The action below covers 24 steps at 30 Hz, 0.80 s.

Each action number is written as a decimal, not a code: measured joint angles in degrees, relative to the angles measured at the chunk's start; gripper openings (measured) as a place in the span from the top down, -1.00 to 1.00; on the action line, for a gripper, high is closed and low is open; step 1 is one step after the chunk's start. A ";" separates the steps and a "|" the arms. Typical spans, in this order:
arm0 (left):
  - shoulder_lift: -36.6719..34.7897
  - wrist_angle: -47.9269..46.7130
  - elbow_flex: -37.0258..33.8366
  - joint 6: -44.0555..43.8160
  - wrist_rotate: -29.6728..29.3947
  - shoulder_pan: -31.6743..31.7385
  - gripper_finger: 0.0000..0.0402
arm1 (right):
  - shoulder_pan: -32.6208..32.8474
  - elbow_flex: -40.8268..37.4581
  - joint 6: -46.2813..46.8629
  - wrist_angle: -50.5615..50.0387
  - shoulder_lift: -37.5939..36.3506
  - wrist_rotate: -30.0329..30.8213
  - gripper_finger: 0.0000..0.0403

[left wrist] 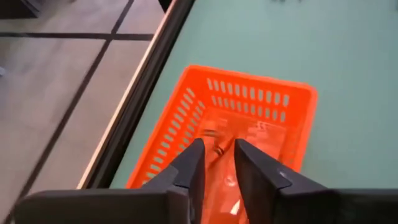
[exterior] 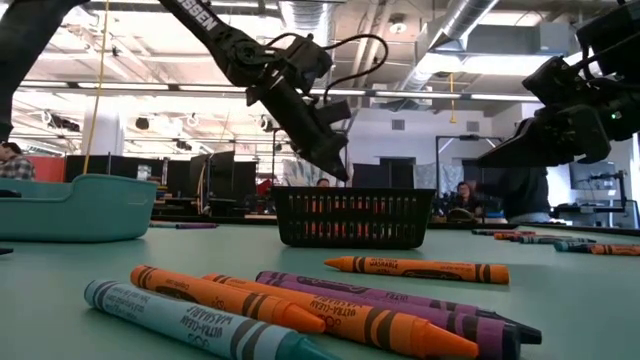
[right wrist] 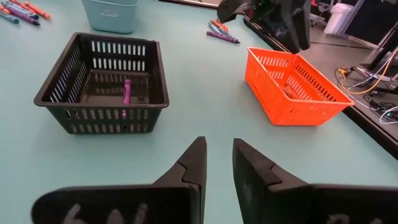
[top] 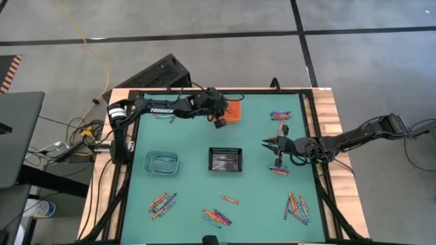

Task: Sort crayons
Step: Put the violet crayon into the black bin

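Left gripper (left wrist: pixel 217 155) hangs over orange bin (top: pixel 233 112), fingers slightly parted, nothing pinched. Right gripper (right wrist: pixel 216 158) low over the table, narrow gap, empty. Crayons (top: pixel 161 202) in loose clusters on the mat, one purple in black bin (right wrist: pixel 99 81). Light, stiff, waxy: pinch mid-length across the paper. Orange bin's contents blurred.

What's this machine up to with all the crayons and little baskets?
It is sorting crayons by colour into bins. The left gripper hangs over the orange bin at the far edge, fingers apart and empty. The right gripper waits near the black bin, which holds a purple crayon. Loose crayons lie scattered on the table.
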 joint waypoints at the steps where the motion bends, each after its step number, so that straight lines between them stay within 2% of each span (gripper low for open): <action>1: 0.00 -0.01 0.00 0.40 -0.41 -0.23 0.57 | 0.00 0.00 0.00 0.00 0.00 0.00 0.63; 5: -0.43 -0.46 0.14 0.41 -2.92 -1.39 0.47 | 0.01 0.00 0.02 0.00 0.00 0.00 0.63; 8: -1.79 -5.56 2.80 0.39 -5.03 -2.65 0.46 | 0.00 0.00 0.02 -0.02 0.02 0.00 0.63; 11: -4.35 -15.56 7.64 -1.13 -4.81 -4.62 0.45 | 0.00 0.00 0.02 -0.06 0.00 0.00 0.63; 15: -7.19 -30.92 14.83 -7.23 0.34 -8.20 0.45 | 0.00 0.00 0.04 -0.08 0.01 -0.02 0.63; 19: -10.53 -35.12 17.24 -11.73 4.61 -14.76 0.45 | 0.00 0.00 1.27 -0.11 0.00 -0.02 0.63; 24: -12.39 -36.34 17.20 -14.02 2.12 -25.89 0.45 | 0.02 0.00 4.04 -0.10 0.00 -0.04 0.63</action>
